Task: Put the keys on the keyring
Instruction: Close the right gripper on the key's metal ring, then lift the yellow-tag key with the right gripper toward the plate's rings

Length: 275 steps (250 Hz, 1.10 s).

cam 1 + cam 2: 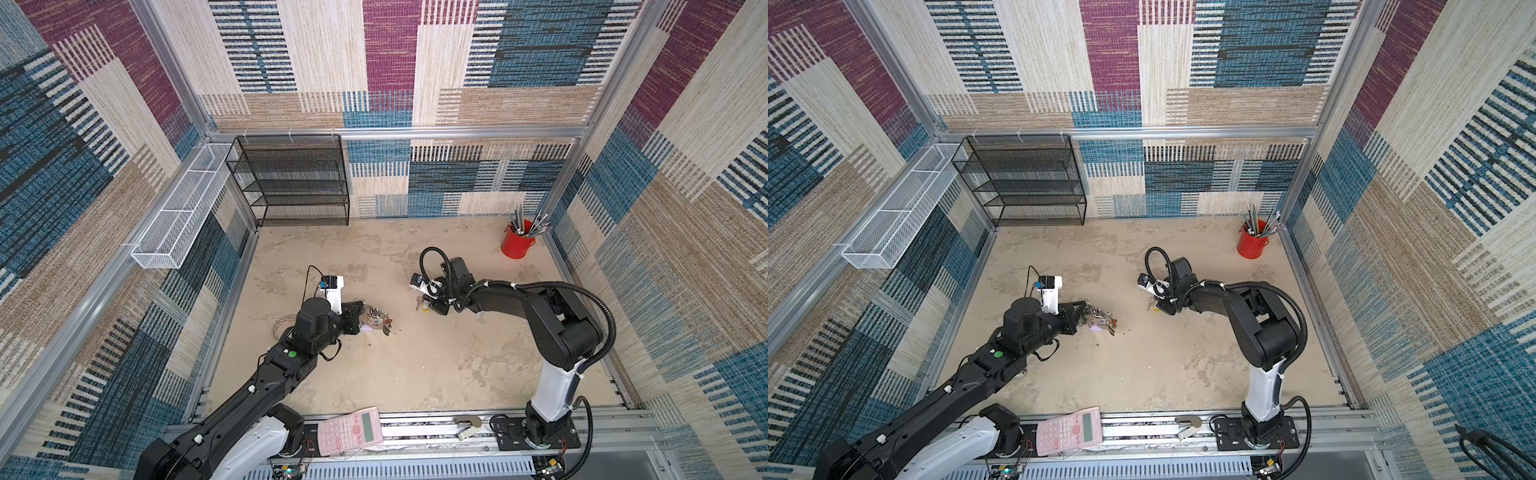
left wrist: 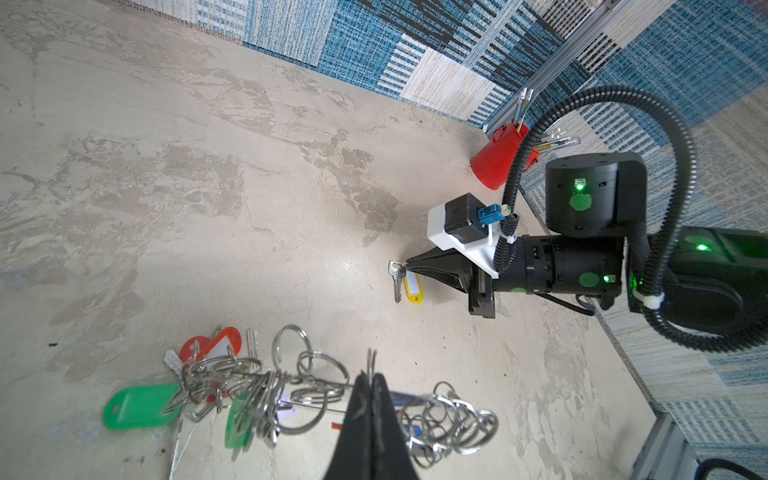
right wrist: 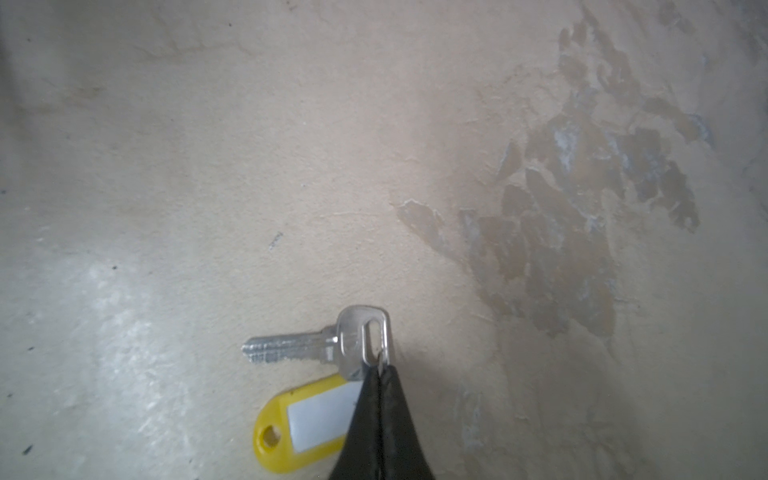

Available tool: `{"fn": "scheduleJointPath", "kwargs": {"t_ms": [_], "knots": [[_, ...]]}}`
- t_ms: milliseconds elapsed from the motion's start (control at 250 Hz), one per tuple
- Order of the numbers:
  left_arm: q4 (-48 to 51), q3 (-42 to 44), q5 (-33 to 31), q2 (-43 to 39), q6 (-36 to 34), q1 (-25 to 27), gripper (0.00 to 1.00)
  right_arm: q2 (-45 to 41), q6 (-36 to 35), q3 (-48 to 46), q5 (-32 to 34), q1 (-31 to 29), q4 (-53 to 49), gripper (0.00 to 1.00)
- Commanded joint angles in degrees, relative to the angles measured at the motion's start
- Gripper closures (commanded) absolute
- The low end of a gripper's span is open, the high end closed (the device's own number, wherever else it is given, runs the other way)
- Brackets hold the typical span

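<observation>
The keyring (image 2: pixel 266 382), a bundle of silver rings, keys and red and green tags, is held up off the table left of centre in both top views (image 1: pixel 376 320). My left gripper (image 2: pixel 371 376) is shut on a thin metal edge of it that sticks out past the fingertips. The keys (image 3: pixel 316 347), one silver key with a yellow tag (image 3: pixel 299 428) on a small ring, are at the table's middle (image 1: pixel 419 305). My right gripper (image 3: pixel 380 368) is shut on that small ring. I cannot tell whether the keys touch the table. The two grippers (image 1: pixel 1152 305) face each other, well apart.
A red cup of pens (image 1: pixel 517 241) stands at the back right corner. A black mesh shelf (image 1: pixel 291 178) and a white wire basket (image 1: pixel 178 208) line the back left. A pink calculator (image 1: pixel 349 430) lies on the front rail. A pale coiled ring (image 1: pixel 284 324) shows beside the left arm.
</observation>
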<state>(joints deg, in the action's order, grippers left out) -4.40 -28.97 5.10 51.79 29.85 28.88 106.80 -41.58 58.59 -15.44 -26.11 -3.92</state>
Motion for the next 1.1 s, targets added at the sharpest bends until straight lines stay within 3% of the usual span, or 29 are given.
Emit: {"fn": "scheduleJointPath", "kwargs": {"t_ms": [0,288,544,804,980,1096], "knots": [[-4.09,0.29,0.76,0.06,0.3,-0.14,1.0,-0.12,0.36,0.33,-0.78,0.09,0.23,1.0],[-3.69,-0.03,1.17,0.08,-0.26,-0.21,1.0,-5.13,6.24,-2.59,-3.45,0.1,6.58,1.0],[-3.06,-0.3,0.76,-0.91,-3.32,0.33,1.0,-19.65,19.75,-15.95,-9.0,-1.36,25.68,1.0],[-8.13,-1.64,0.66,4.26,-7.97,4.09,1.0,-33.37,38.07,-33.23,-14.08,-2.89,50.71,1.0],[-18.48,-0.83,-0.46,11.57,-12.22,7.74,1.0,-38.49,47.12,-33.37,-10.86,-3.77,43.8,1.0],[-25.67,-1.5,0.41,17.16,-15.64,9.75,1.0,-42.68,49.23,-32.01,-10.17,-3.95,34.99,1.0]]}}
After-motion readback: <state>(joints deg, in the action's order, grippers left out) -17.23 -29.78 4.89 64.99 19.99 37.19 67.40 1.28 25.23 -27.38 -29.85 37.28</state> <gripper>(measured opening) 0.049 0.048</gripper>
